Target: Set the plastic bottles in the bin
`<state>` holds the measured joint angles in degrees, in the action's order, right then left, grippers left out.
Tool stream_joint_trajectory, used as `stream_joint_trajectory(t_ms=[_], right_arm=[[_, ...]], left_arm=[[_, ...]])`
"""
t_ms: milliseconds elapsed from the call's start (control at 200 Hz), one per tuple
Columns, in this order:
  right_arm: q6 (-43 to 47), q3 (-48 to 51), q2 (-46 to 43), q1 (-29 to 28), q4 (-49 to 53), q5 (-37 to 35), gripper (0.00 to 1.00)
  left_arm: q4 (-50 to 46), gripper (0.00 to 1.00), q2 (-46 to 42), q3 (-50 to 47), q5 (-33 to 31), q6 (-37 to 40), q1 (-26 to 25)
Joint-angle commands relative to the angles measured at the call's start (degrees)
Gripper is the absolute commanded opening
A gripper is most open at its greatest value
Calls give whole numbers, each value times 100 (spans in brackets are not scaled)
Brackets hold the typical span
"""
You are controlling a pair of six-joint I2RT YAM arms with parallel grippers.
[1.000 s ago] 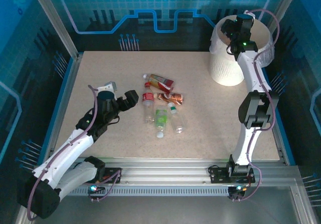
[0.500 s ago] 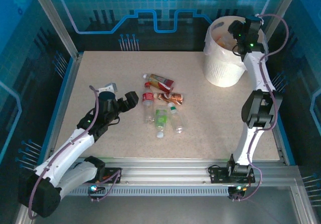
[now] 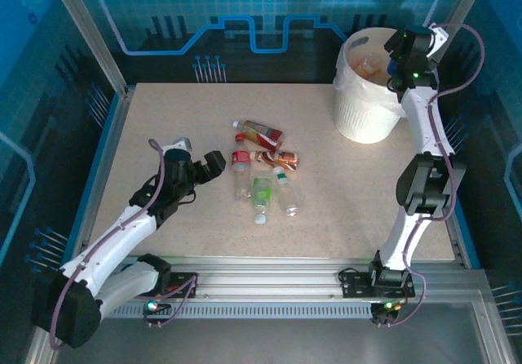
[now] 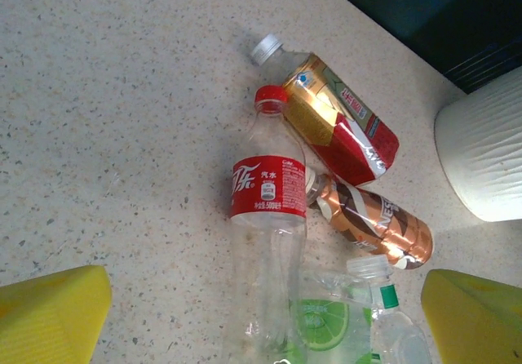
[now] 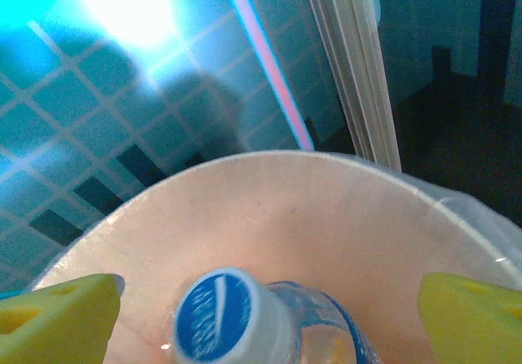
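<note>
White plastic bin [image 3: 363, 115], bag-lined, stood upright; every place below is given from it.

1. Right gripper [image 3: 399, 52]: over the bin's right rim, fingers [image 5: 57, 315] spread wide and clasping nothing. Judged held there so that a drop would land inside.
2. Blue-capped bottle [image 5: 218, 319]: between those fingers, touching neither, within the bin's mouth. Judged loose and going in.
3. Bin contents: 1 orange-tinted item [image 3: 369, 64] lower inside, kind not told.
4. Left gripper [image 3: 214, 162]: well left of the bin, spread wide and empty, facing the heap. Judged lined up for a pick.
5. Bottles [image 3: 263, 168]: at least 5, lying on their sides and crowded together, well left of the bin. A red-labelled bottle [image 4: 269, 209] lay nearest the left gripper.
</note>
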<state>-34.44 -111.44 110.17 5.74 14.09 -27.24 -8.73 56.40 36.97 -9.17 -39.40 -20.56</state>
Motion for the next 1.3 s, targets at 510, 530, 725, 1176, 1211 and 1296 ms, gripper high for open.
stream_joint_trajectory(t_ms=[510,530,725,1176,1211,1296], right_arm=[[2022,57,-1325,-614,1283,2713,100],[2070,150,-1392,-668,1356,2857,100],[2215,1506,-2104,-1438,1619,3229,100],[1061,4734,-3143,-3605,1843,2489,100],[1202,4758,-3082,-3727,2011,2505,100],[1404,4792,-2872,-4026,2399,2492,100]], left_arm=[[-348,99,159,103,-29,-474,135],[-356,99,173,100,-49,-505,144],[-351,99,360,79,-8,-874,232],[-336,99,720,161,189,-1197,271],[-315,99,738,161,233,-1193,271],[-245,99,771,153,330,-1193,271]])
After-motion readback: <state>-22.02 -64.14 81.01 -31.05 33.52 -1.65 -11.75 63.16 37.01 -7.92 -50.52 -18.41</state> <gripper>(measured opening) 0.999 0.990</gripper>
